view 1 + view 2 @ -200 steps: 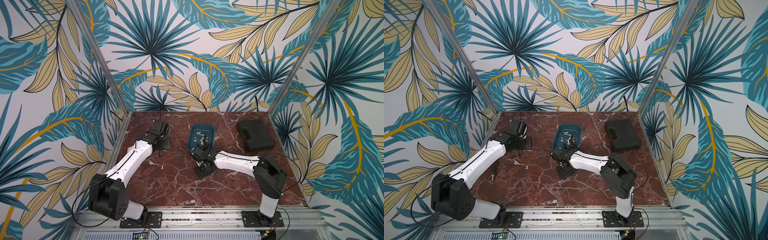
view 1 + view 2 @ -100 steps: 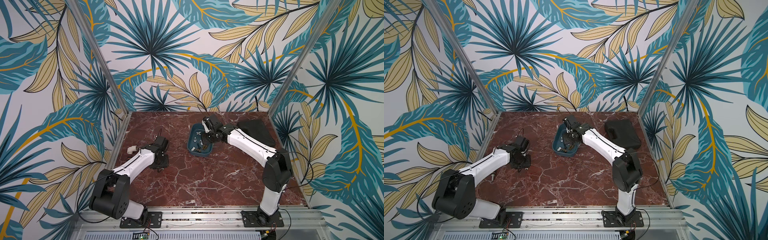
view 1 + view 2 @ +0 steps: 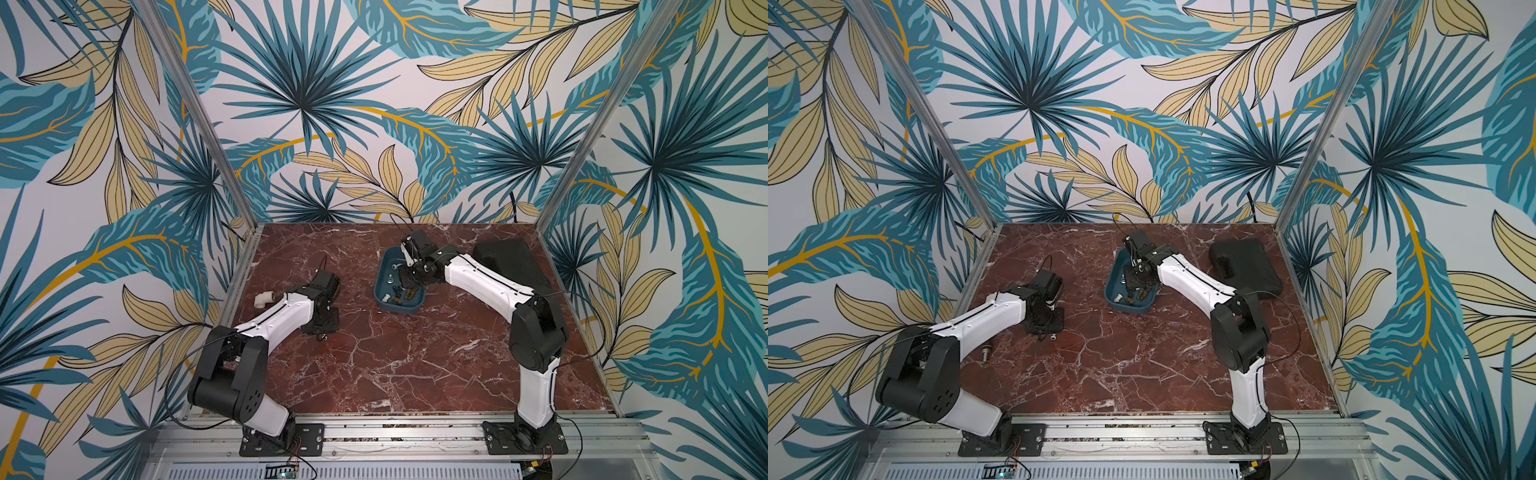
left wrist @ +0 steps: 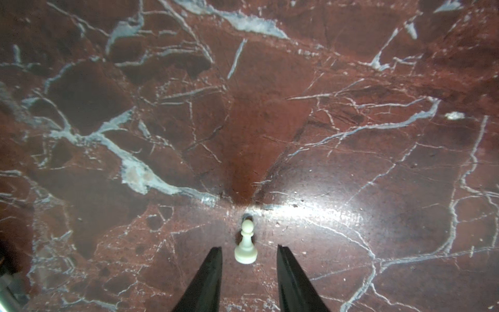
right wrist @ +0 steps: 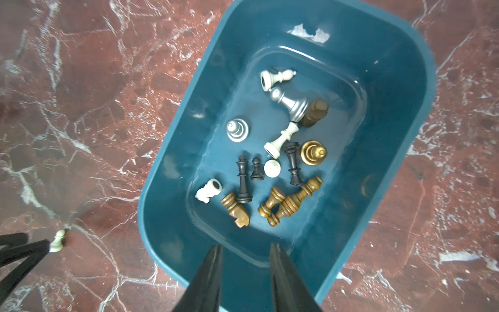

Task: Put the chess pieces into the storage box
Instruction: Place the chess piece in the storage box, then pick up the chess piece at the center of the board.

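The teal storage box [image 3: 398, 307] [image 3: 1130, 308] [image 5: 178, 151] sits mid-table toward the back. Several chess pieces [image 5: 290, 104] lie inside it, in white, black, silver, brass and brown. My right gripper [image 5: 245, 245] [image 3: 409, 277] hovers over the box, open, with nothing between its fingers. One white pawn [image 4: 245, 248] [image 5: 58, 240] [image 3: 1053, 337] lies on its side on the marble, left of the box. My left gripper [image 4: 248, 247] [image 3: 320, 328] is down at the table, open. The pawn's base is between its fingertips, touching neither.
A flat black case [image 3: 511, 266] [image 3: 1246, 266] lies at the back right, beside the right arm. A white pipe elbow [image 3: 264, 299] rests at the left table edge. A small silvery cylinder [image 3: 985, 353] lies near the left arm's elbow.
My right gripper swung from the table in front of the box to above it, and its jaws now stand apart. My left gripper came forward from the back left to the white pawn.
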